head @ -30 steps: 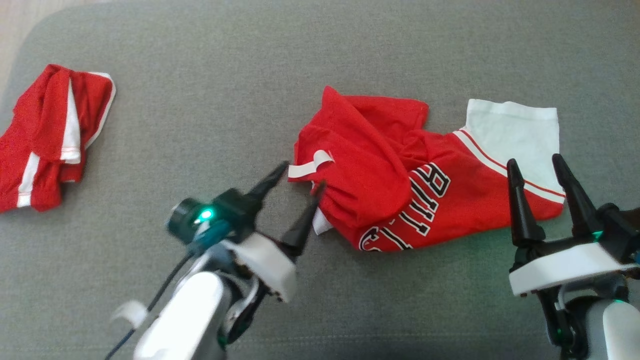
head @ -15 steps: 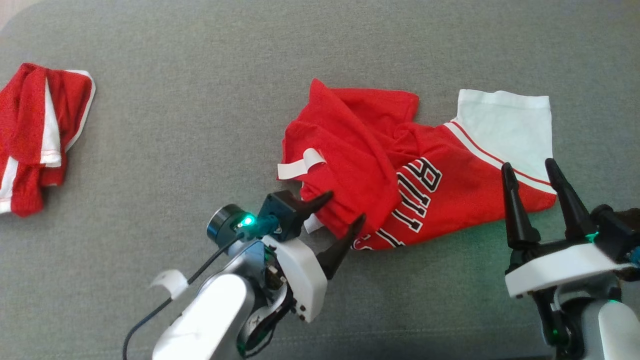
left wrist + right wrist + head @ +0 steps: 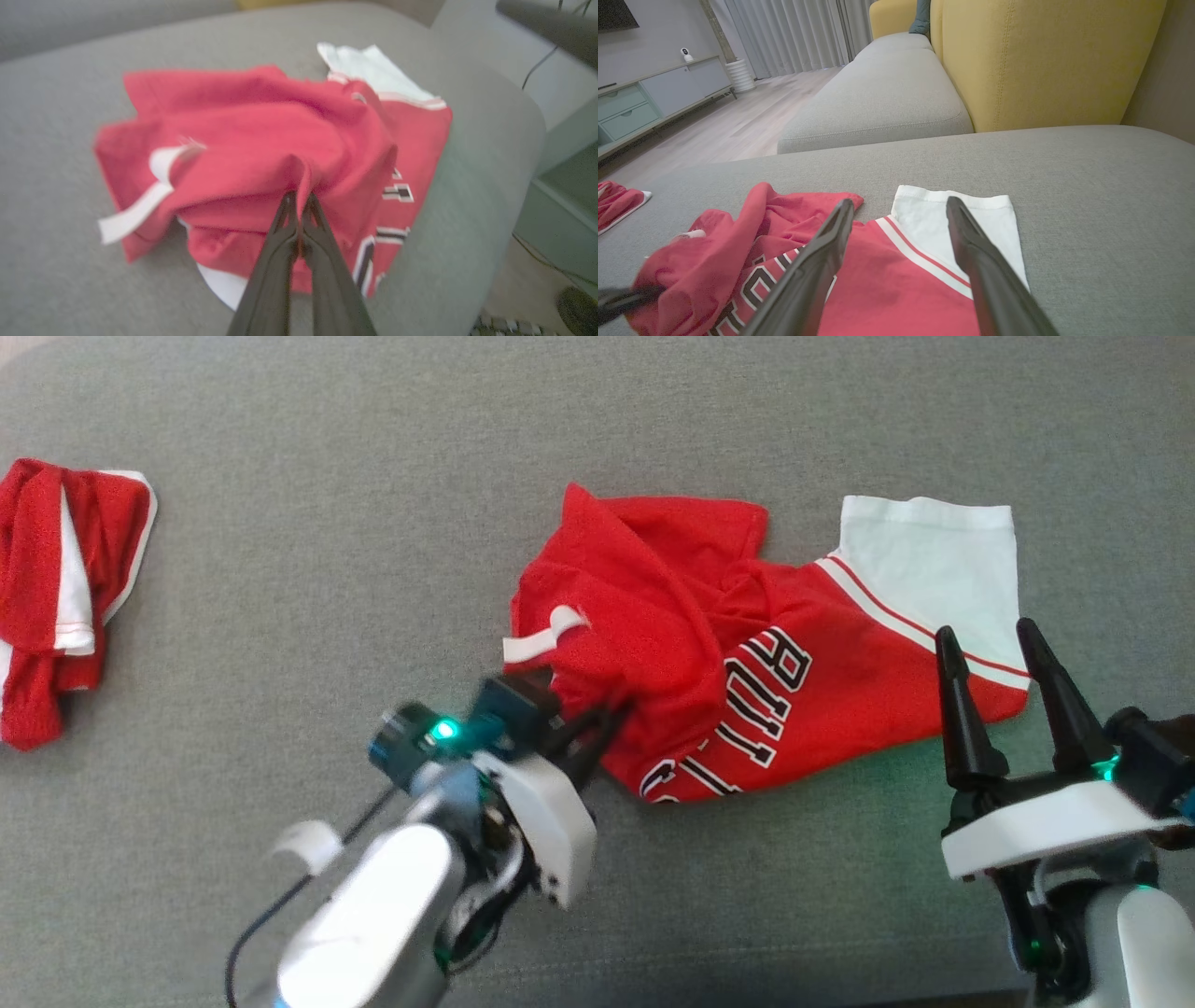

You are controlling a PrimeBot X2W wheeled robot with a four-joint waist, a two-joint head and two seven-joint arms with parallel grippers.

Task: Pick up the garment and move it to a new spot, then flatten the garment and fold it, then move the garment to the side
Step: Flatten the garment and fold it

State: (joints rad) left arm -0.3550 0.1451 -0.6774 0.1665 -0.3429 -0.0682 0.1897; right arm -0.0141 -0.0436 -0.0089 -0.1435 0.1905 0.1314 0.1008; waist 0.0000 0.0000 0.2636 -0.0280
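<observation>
Left wrist view: left hand pinched shut on raised fold of red garment, fingers together, cloth ridge between tips. Head view: garment crumpled mid grey cushion, white sleeve spread flat toward right hand, which hovers with fingers apart, holding nothing. Judgement: cloth light, soft, limp; will drape and trail when lifted, layers may slip apart. Single pinch likely grabs top layer only; better hold at hem or shoulder edge, second hand on white sleeve to spread it
</observation>
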